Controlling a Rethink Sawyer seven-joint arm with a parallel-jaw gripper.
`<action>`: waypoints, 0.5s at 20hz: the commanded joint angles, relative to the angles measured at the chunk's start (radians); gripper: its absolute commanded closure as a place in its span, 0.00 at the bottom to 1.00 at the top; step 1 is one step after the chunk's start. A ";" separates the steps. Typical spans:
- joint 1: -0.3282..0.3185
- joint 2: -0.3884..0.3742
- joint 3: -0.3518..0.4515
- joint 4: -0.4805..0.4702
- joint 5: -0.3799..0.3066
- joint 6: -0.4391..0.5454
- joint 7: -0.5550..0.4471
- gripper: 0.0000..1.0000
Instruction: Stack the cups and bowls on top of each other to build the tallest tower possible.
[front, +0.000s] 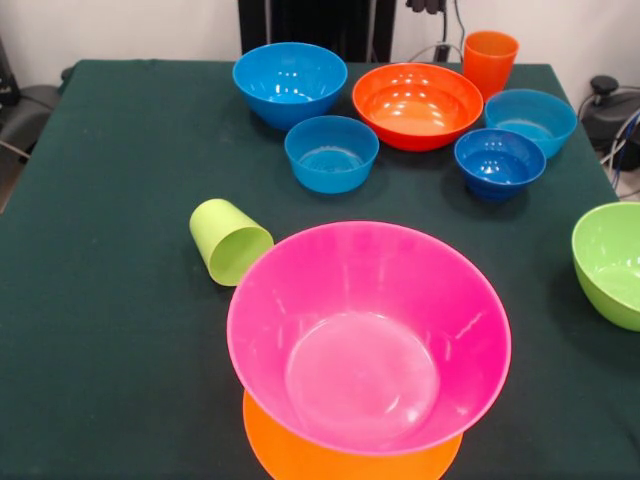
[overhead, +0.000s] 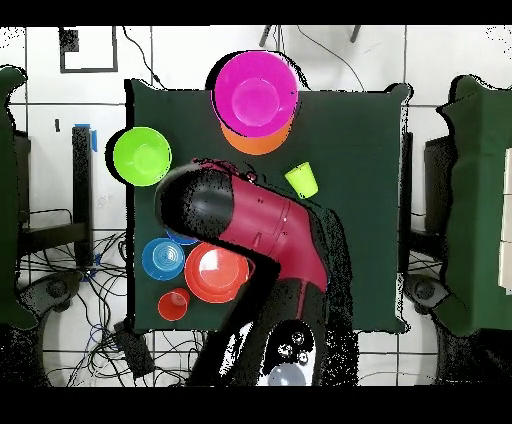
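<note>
A large pink bowl (front: 370, 335) stands upright on an upside-down light-orange bowl (front: 300, 458) at the table's near edge; together they form the tower (overhead: 256, 100). A lime-green cup (front: 230, 240) lies on its side just left of it, also seen from above (overhead: 302, 180). Far back sit a medium blue bowl (front: 290, 80), a red-orange bowl (front: 417, 103), an orange cup (front: 489, 60) and three small blue bowls (front: 331, 152) (front: 499, 160) (front: 530, 120). A lime-green bowl (front: 610, 262) is at the right edge. My gripper (front: 428, 5) shows only as a dark tip at the top edge, above the red-orange bowl.
The dark green table cloth (front: 120, 150) is bare on the left quarter. From above, the red and black arm (overhead: 250, 240) hides some of the small blue bowls. Cables and black equipment (front: 610, 105) lie off the table's right far corner.
</note>
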 joint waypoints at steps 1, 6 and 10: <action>0.009 -0.029 0.096 0.253 0.004 -0.153 0.179 1.00; 0.009 -0.031 0.130 0.324 0.010 -0.246 0.221 1.00; 0.014 -0.031 0.151 0.368 0.015 -0.309 0.256 1.00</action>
